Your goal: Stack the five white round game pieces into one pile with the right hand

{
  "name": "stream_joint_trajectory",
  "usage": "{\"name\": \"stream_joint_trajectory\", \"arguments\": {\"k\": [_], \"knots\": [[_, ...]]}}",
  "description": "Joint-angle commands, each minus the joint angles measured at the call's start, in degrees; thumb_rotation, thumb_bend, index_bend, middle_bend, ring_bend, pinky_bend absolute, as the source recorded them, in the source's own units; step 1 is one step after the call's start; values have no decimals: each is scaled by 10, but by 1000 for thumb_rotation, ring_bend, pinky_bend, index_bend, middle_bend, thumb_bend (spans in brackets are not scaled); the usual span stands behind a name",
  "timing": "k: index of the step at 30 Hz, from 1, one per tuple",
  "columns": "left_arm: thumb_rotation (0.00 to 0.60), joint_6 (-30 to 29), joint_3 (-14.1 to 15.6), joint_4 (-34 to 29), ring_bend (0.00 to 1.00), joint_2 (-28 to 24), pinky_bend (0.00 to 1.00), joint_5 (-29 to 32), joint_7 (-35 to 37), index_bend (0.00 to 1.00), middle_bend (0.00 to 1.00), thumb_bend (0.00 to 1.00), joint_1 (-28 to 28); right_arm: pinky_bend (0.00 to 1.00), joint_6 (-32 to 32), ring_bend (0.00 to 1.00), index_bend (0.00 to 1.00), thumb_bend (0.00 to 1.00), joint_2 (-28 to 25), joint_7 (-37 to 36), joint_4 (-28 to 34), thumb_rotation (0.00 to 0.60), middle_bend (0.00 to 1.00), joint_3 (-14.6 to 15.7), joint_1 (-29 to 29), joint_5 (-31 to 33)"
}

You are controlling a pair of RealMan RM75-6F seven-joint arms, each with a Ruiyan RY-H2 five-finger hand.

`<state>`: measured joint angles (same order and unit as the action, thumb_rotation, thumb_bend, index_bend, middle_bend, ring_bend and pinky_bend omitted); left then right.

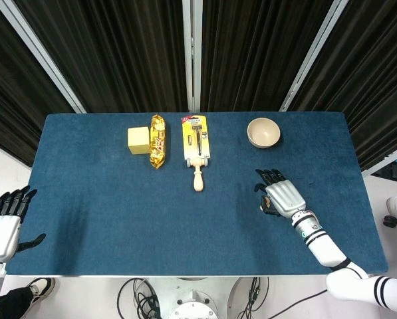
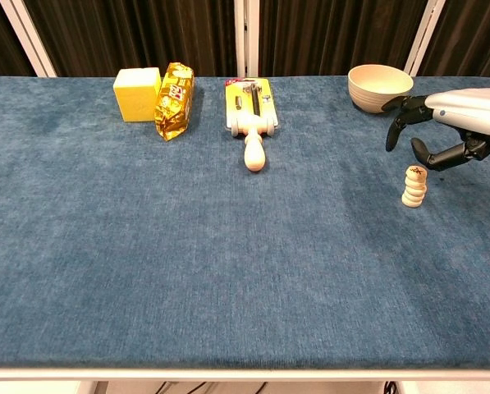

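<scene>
The white round game pieces stand as one upright pile (image 2: 414,186) on the blue table (image 2: 228,246), right of centre. My right hand (image 2: 456,121) hovers just above and to the right of the pile, its fingers apart and curved downward, touching nothing. In the head view the right hand (image 1: 282,198) covers the pile, so I cannot see it there. My left hand (image 1: 3,222) hangs off the table's left edge, with spread fingers and nothing in it.
A cream bowl (image 2: 380,86) sits behind the right hand at the far edge. A razor pack with a wooden handle (image 2: 251,115), a gold snack packet (image 2: 175,100) and a yellow block (image 2: 136,82) line the back of the table.
</scene>
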<state>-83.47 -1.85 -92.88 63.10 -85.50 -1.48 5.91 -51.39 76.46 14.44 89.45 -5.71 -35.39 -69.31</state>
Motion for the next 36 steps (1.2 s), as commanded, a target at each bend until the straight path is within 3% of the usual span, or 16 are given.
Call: {"name": "stream_joint_trajectory", "arguments": {"k": [1, 16, 36], "knots": [[600, -1, 0, 0, 0, 0, 0, -1, 0, 77, 0, 136, 0, 0, 3, 0, 376, 764, 4, 6, -6, 356, 0, 2, -2, 7], [600, -2, -1, 0, 0, 1, 0, 2, -4, 77, 0, 136, -1, 0, 6, 0, 402, 824, 15, 50, -12, 355, 0, 10, -6, 53], [600, -1, 0, -2, 0, 1, 0, 2, -6, 77, 0, 137, -1, 0, -13, 0, 413, 851, 9, 59, 4, 354, 0, 22, 3, 46]]}}
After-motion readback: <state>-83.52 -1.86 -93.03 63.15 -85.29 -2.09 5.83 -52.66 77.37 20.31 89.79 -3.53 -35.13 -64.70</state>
